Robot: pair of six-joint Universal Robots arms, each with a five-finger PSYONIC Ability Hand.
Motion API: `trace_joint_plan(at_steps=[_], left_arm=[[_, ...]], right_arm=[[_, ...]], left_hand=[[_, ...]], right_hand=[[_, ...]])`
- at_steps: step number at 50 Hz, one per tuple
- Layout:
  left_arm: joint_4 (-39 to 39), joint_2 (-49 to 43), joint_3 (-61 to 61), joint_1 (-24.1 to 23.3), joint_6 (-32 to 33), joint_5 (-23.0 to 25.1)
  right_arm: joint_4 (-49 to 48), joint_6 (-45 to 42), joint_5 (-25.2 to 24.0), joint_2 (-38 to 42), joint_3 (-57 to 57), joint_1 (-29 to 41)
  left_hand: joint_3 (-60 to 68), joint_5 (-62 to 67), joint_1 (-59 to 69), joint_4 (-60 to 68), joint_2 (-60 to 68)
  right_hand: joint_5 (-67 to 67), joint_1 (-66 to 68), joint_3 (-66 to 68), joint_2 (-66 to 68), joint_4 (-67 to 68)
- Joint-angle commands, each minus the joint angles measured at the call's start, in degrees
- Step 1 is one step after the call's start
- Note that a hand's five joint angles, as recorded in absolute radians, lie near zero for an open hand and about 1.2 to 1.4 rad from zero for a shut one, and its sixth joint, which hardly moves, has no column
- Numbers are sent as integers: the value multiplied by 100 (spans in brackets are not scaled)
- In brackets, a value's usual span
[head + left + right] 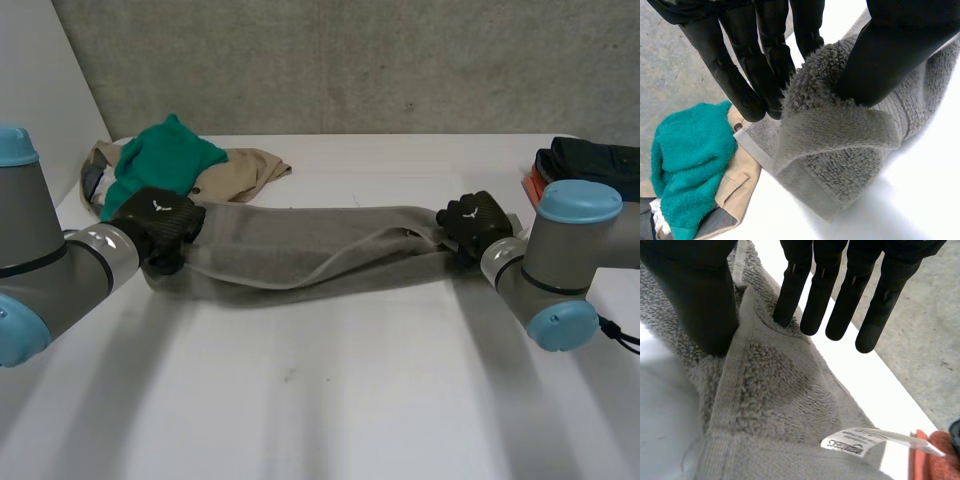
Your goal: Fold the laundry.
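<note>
A grey towel (300,248) is stretched across the table (330,400) between my two hands and sags a little in the middle. My left hand (160,222) holds its left end. In the left wrist view the thumb (890,55) and fingers (760,75) are curled round a bunched corner of the towel (840,150). My right hand (478,222) is at the towel's right end. There its thumb (695,295) presses on the towel (770,390) beside the hem, and the nearest of the straight fingers (790,290) touches the cloth on the hem's other side, not yet pinching the edge.
A green cloth (165,158) lies on a beige garment (248,170) at the back left. Dark folded clothes (598,160) on a red-orange piece (531,186) sit at the back right. A white label (855,442) lies on the towel near my right hand.
</note>
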Motion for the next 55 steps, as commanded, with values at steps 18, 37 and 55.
trace_joint_plan(at_steps=[18,37,55], left_arm=[[32,-816,608,8,426,-81],[2184,-1266,5214,-519,-1031,-1003],[2529,-1300,2983,-405,-1068,-1109]], right_arm=[[1481,-159,-402,583,-1585,-517],[-2069,2055,284,400,-4602,-904],[-1156,2354,-691,-419,-2177,-1097]], left_hand=[[1224,1380,1406,1168,1162],[1224,1380,1406,1168,1162],[1224,1380,1406,1168,1162]], right_hand=[[3437,3334,3320,3332,3326],[3437,3334,3320,3332,3326],[3437,3334,3320,3332,3326]])
